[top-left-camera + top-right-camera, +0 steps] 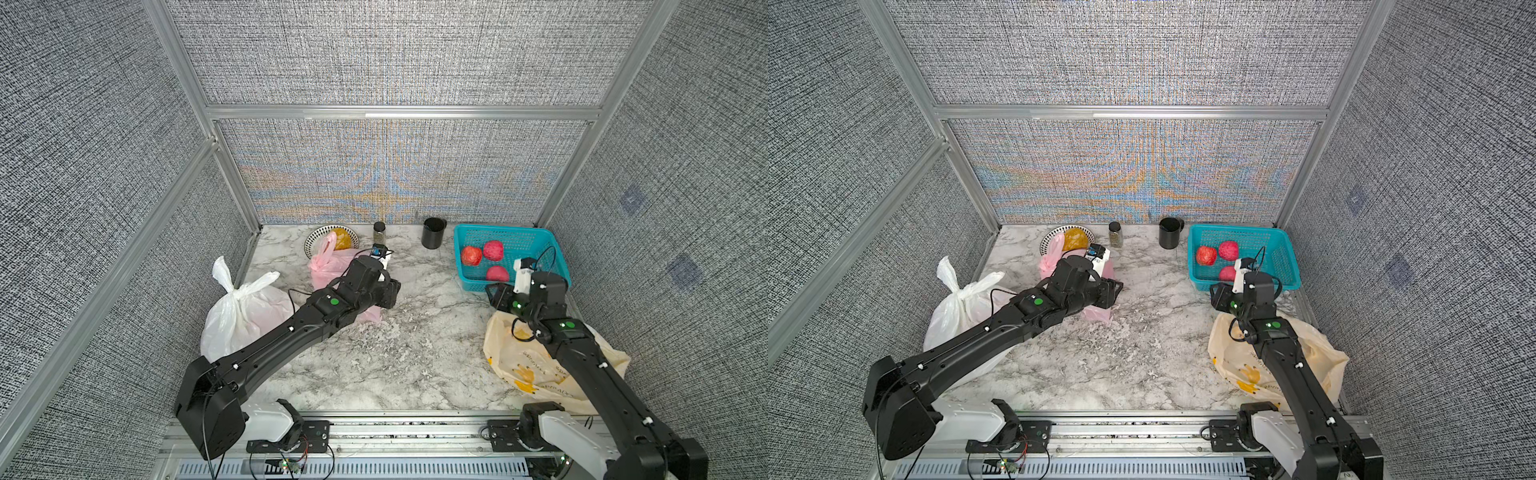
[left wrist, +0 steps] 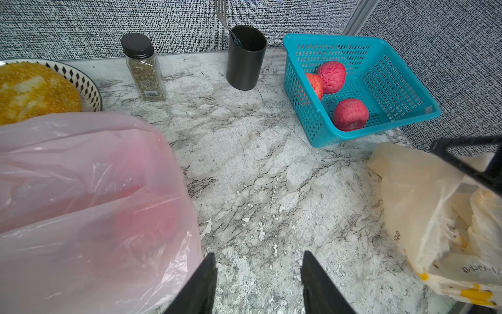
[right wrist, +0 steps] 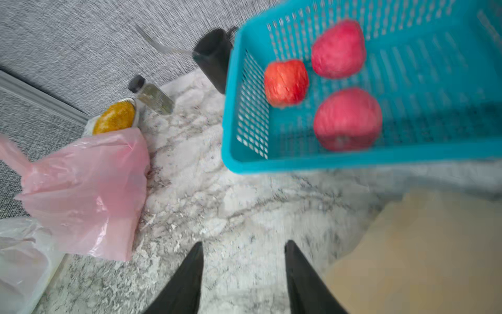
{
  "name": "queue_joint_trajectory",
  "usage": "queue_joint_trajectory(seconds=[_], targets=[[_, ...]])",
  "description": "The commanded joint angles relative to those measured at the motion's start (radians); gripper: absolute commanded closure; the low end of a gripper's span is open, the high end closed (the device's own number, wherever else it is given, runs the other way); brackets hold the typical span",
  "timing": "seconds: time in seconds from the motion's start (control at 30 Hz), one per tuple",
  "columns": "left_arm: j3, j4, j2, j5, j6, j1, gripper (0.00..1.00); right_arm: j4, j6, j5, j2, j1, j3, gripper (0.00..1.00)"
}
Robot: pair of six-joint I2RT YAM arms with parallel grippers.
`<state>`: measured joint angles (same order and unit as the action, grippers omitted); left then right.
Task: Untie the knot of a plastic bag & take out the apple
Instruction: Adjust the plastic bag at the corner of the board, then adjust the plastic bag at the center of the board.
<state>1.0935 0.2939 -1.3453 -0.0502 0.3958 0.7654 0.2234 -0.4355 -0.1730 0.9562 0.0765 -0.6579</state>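
Apples (image 1: 471,255), three red ones, lie inside the teal basket (image 1: 505,228), none in a gripper. Right gripper (image 3: 243,244) hovers just in front of the basket's near rim over bare marble table (image 1: 415,332), fingers spread, nothing between them; its wrist view is blurred. Cream bag (image 1: 523,365) lies slack just on the robot's side of the basket, under the right arm. Pink bag (image 1: 322,270) sits well apart from the basket, across the table, with the left arm over it. Left gripper (image 2: 258,255) is just beside the pink bag, fingers apart and empty. A reddish shape shows through the pink film; can't tell what it is. White bag (image 1: 241,316) is farther from the basket than the pink one, handles knotted on top. Black cup (image 1: 433,232) with a fork (image 2: 221,11) stands near the basket at the back wall, then spice jar (image 1: 379,235), then plate (image 1: 311,239) with yellow bread (image 1: 343,239).
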Motion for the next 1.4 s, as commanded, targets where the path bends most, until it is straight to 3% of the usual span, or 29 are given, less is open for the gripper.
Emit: queue_joint_trajectory(seconds=[0.0,0.1,0.2,0.43,0.57,0.67,0.83,0.87,0.9,1.1,1.37], targets=[[-0.001,-0.015,-0.009,0.002,-0.005,0.000,0.48,0.037,-0.143,0.090,-0.085,-0.061,0.101,0.61],[0.004,-0.023,-0.029,0.004,-0.005,0.000,0.48,-0.010,-0.173,0.123,-0.180,-0.180,0.219,0.69],[0.017,-0.029,-0.051,0.013,-0.011,0.000,0.48,-0.113,-0.177,0.102,-0.166,-0.316,0.302,0.74],[0.027,-0.003,-0.057,-0.005,-0.014,-0.006,0.48,-0.368,-0.124,0.018,0.096,-0.505,0.313,0.73],[0.017,0.034,-0.037,-0.020,0.010,-0.029,0.44,-0.391,-0.091,-0.075,0.176,-0.564,0.246,0.73],[0.013,0.069,-0.009,-0.047,0.030,-0.045,0.38,-0.348,-0.046,-0.109,0.144,-0.506,0.198,0.70],[0.047,0.175,0.026,-0.095,0.063,-0.094,0.28,-0.160,0.020,-0.058,0.041,-0.349,0.101,0.60],[0.054,0.190,0.031,-0.107,0.066,-0.101,0.03,-0.130,0.026,-0.042,0.018,-0.324,0.090,0.57],[0.064,0.208,0.033,-0.124,0.066,-0.109,0.00,-0.099,0.032,-0.020,-0.009,-0.291,0.074,0.53],[0.148,0.304,0.011,-0.203,0.039,-0.199,0.00,-0.033,0.045,-0.006,-0.056,-0.125,-0.015,0.35],[0.247,0.388,-0.119,-0.293,0.017,-0.337,0.00,-0.086,0.072,-0.016,0.126,0.117,-0.136,0.28]])
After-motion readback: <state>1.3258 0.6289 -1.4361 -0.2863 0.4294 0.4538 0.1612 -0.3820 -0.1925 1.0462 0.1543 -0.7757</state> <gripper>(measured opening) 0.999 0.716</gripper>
